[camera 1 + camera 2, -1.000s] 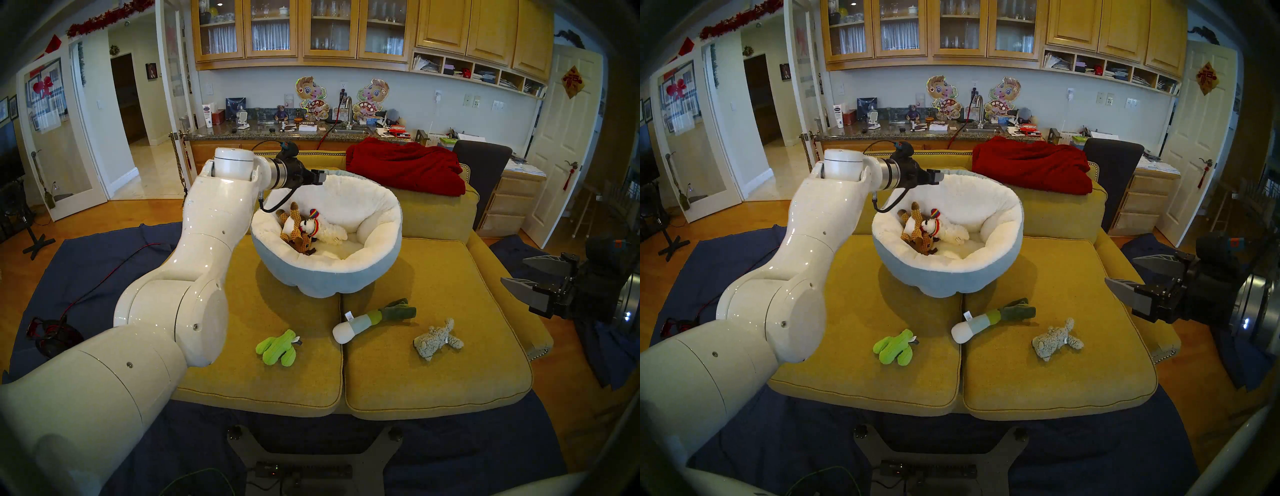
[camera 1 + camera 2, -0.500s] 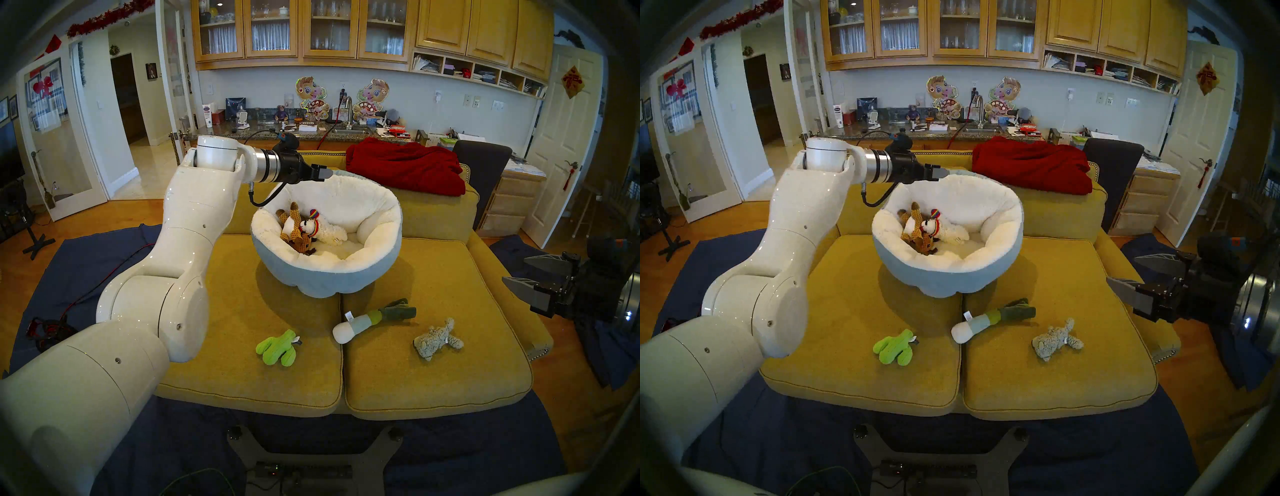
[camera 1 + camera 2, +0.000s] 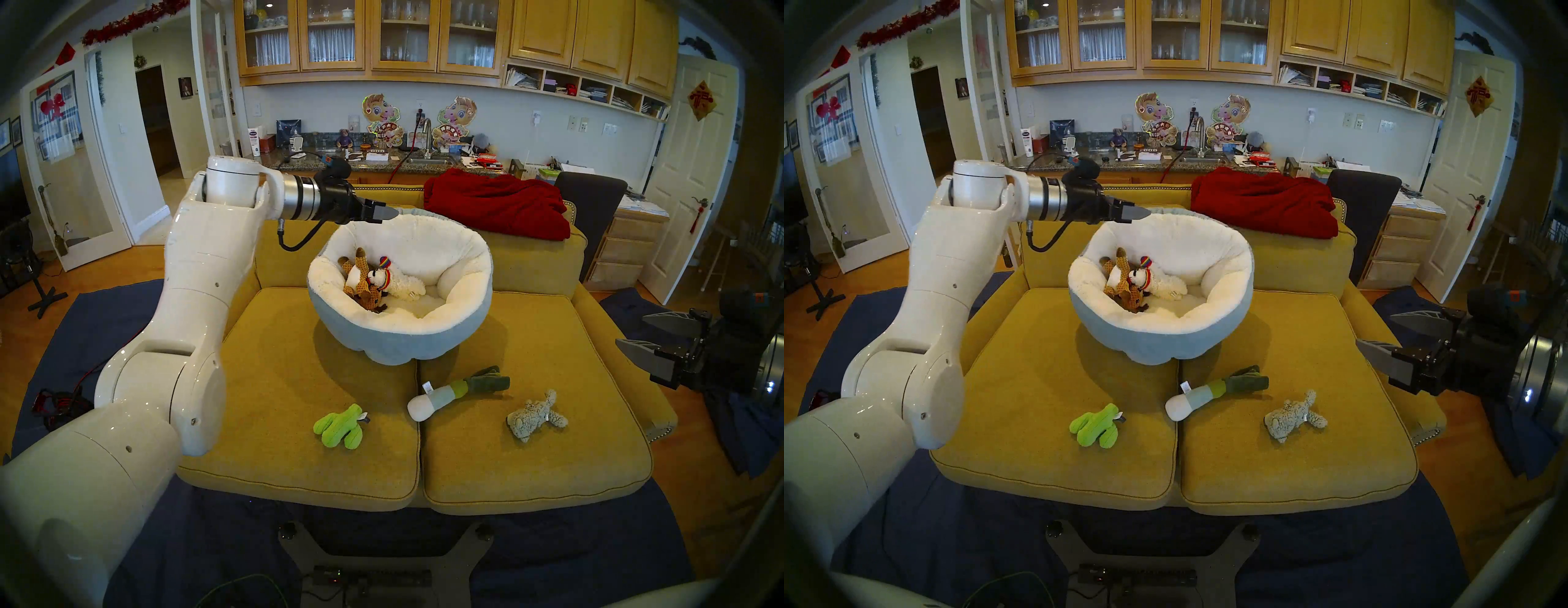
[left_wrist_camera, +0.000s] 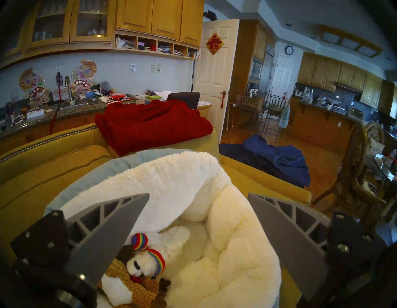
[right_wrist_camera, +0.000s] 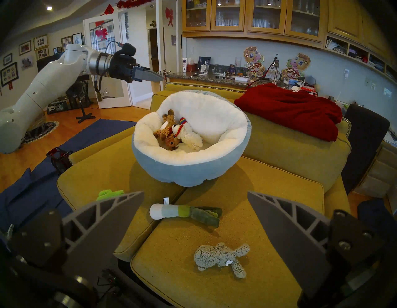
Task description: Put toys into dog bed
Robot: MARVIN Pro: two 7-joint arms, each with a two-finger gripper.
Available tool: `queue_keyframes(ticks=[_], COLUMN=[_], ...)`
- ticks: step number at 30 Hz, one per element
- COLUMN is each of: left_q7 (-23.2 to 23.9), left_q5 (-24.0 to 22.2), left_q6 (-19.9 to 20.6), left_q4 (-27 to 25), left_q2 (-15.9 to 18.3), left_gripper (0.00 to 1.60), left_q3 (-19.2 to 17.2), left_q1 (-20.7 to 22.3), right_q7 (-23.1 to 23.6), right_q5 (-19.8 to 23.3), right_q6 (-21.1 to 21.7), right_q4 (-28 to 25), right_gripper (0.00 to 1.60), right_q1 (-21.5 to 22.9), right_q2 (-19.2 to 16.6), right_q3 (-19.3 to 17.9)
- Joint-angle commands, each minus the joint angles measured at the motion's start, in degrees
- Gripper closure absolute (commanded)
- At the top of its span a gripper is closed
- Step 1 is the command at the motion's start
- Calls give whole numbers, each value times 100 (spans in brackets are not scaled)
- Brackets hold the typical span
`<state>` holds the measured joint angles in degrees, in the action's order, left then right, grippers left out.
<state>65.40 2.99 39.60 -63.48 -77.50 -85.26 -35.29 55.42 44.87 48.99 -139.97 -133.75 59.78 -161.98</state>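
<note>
head stereo left view is showing the left gripper (image 3: 392,212) hanging released and empty over the dog bed (image 3: 399,352), where the reindeer (image 3: 362,284) and lamb (image 3: 399,282) are lying. next, i think, it is needing to come down to the cactus (image 3: 339,429); the right gripper (image 3: 645,335) is waiting released.

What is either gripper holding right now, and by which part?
Nothing. The left gripper is open and empty above the dog bed; the right gripper is open and empty too.
</note>
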Motion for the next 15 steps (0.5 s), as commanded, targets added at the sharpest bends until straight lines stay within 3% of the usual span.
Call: queue_keyframes(ticks=[1,10,15], left_q7=[190,164,130], left_q5=[-32,-244,-459], left_q6=[229,521,491], left_q4=[-730,-1429,-1736], left_q2=[464,747,877], left_gripper=[0,0,0], left_q3=[-174,-199,-178], left_q1=[-214,-808,-1013], right_q7=[-2,1,1], right_q5=[-10,-9,-9], right_q6=[-3,0,0], right_q4=[-3,-3,-3], right_gripper=[0,0,0], right_q1=[20,17,17], right_q2=[-25,-28,-28], right_q3=[-73,-80,-80])
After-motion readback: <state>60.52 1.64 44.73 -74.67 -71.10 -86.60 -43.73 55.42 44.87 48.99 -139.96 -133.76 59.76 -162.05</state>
